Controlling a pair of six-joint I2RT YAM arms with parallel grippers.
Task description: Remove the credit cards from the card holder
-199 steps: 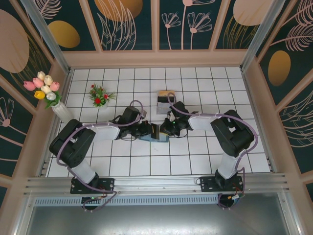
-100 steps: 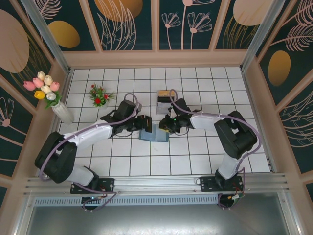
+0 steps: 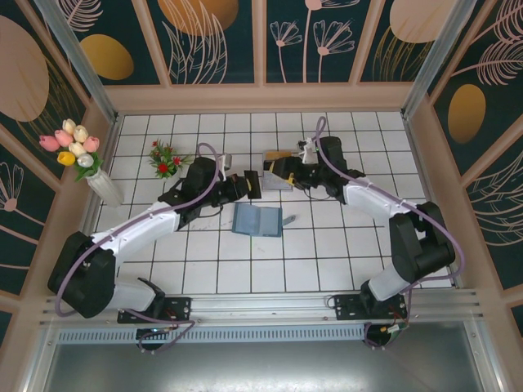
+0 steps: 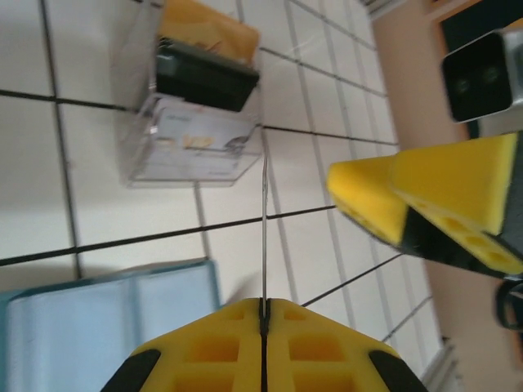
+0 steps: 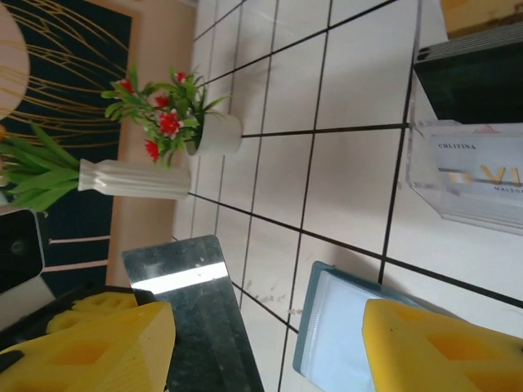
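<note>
Right wrist view: small dark capitals on the pale card (image 5: 478,167) in the front pocket of the clear stand (image 5: 418,122), reading something like "CHLITINA". Larger gold letters beneath run off the edge, unreadable. In the left wrist view, the gold print is just blur.

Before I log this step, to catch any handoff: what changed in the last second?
Both grippers left the wallet and moved away toward the stand. The left gripper, shut on a card, carried it along. The right gripper opened beside the stand. Wallet and stand stayed put.
</note>
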